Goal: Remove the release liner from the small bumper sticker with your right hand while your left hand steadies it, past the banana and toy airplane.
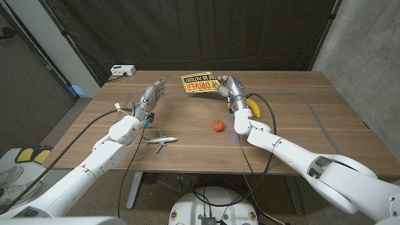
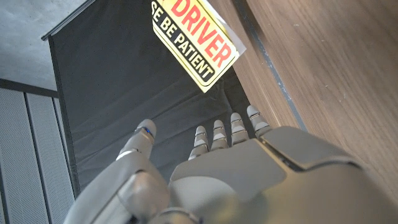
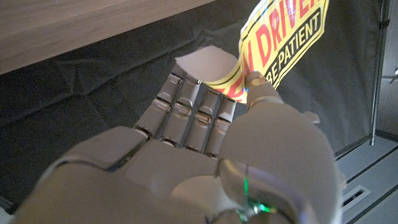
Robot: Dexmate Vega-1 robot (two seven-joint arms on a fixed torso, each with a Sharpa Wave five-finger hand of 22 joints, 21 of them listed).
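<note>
The small yellow bumper sticker [image 1: 197,82] with red "DRIVER" lettering hangs in the air over the table's far edge. My right hand [image 1: 228,85] pinches its right end. In the right wrist view the sticker [image 3: 283,37] is caught between thumb and fingers [image 3: 193,106], and a white liner corner [image 3: 208,62] curls away from it. My left hand [image 1: 153,95] is raised to the left of the sticker with fingers apart, holding nothing. The left wrist view shows the sticker [image 2: 196,40] well beyond that hand [image 2: 236,168], not touching it.
A banana [image 1: 254,107] lies by my right wrist. A red tomato-like toy [image 1: 217,125] sits mid-table and a white toy airplane [image 1: 160,140] lies nearer me on the left. A white box [image 1: 122,70] stands at the table's [image 1: 312,125] far left corner.
</note>
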